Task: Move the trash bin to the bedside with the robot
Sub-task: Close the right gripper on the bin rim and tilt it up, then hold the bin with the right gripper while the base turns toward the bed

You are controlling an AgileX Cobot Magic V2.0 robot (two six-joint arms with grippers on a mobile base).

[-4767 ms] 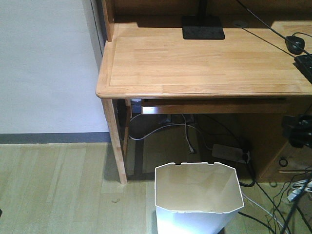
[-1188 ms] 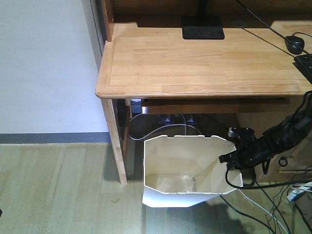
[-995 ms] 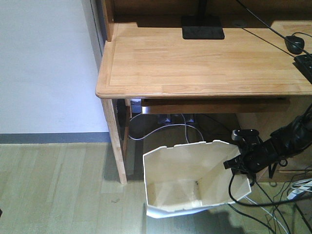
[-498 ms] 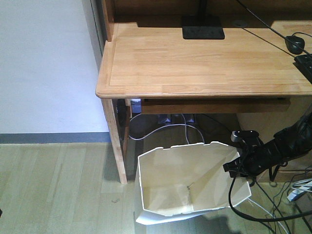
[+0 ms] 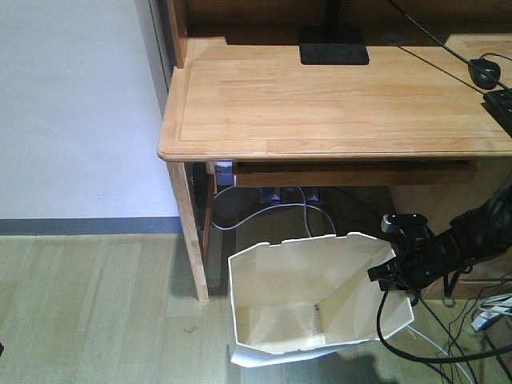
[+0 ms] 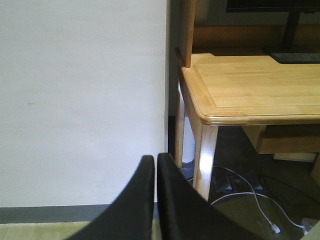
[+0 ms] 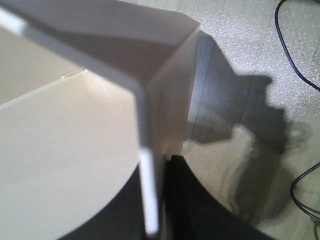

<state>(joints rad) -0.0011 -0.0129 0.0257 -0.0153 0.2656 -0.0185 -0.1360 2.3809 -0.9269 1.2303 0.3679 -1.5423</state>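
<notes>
Since the earliest view, the trash bin (image 5: pixel 308 308) had been tipped off upright and drawn left. It now leaned in front of the desk (image 5: pixel 320 104), its mouth towards the camera. The right gripper (image 5: pixel 390 272) was clamped on the bin's right rim wall. The left gripper (image 6: pixel 156 200) was pressed closed on nothing, facing the wall (image 6: pixel 75 100). No bedside appeared in any view. Judged early: grasp made, the whole carry outstanding.

White plastic trash bin (image 5: pixel 280 276) — tapered body, cut-corner rim, cream inside. Tilts with open mouth up and forward, near the desk leg (image 5: pixel 188 232). Clamped at the right rim wall by the right gripper (image 5: pixel 390 270) — slim black arm, trailing cables.
</notes>
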